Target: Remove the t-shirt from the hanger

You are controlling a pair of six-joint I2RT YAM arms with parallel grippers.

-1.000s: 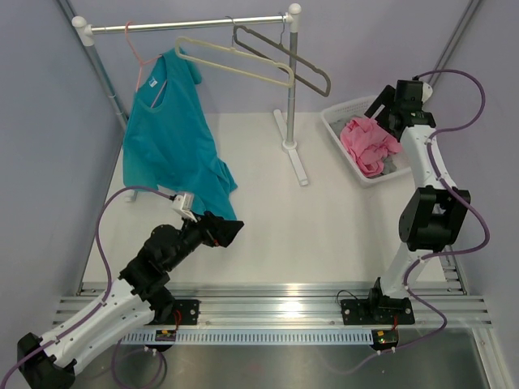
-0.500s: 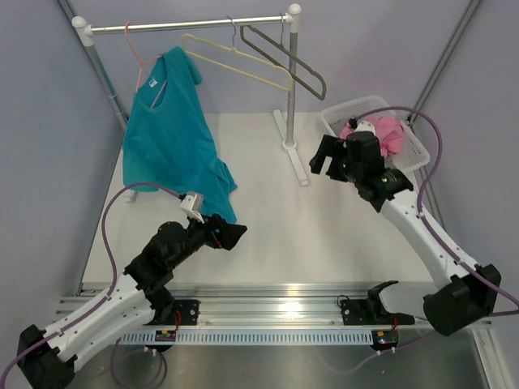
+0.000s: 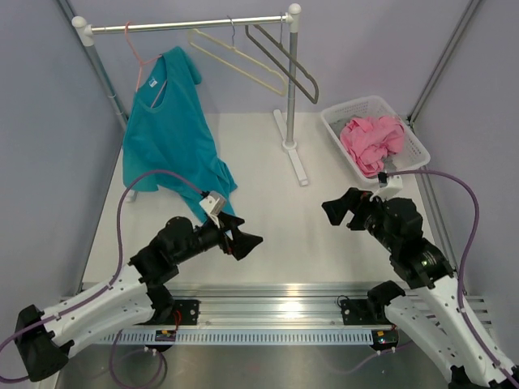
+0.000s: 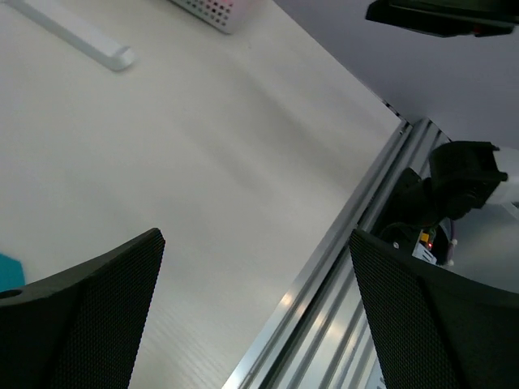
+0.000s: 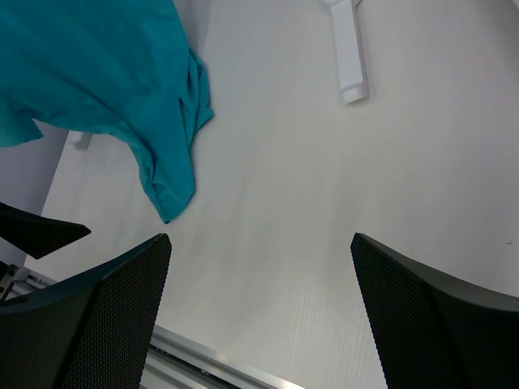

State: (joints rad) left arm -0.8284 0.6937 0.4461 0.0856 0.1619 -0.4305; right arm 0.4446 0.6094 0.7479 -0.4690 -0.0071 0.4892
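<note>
The pink t-shirt point(image 3: 373, 139) lies crumpled in a white basket point(image 3: 334, 127) at the back right, off any hanger. The cream hanger point(image 3: 235, 57) hangs bare on the rail, tilted, beside a dark hanger point(image 3: 290, 63). My left gripper point(image 3: 243, 241) is open and empty above the near middle of the table; in the left wrist view point(image 4: 255, 316) only table and rail show between its fingers. My right gripper point(image 3: 339, 209) is open and empty, in front of the basket and apart from it; the right wrist view point(image 5: 259, 316) shows bare table between its fingers.
A teal t-shirt point(image 3: 170, 130) hangs from a thin pink hanger point(image 3: 138, 61) at the rail's left; its hem shows in the right wrist view point(image 5: 105, 81). The rack's post point(image 3: 289, 81) and foot point(image 3: 296, 166) stand at mid-back. Aluminium rails point(image 3: 284, 304) run along the near edge.
My right arm has drawn back from the basket to mid-table on the right, leaving the pink t-shirt in it. My left gripper has moved a little to the right. The bare hangers have swung.
</note>
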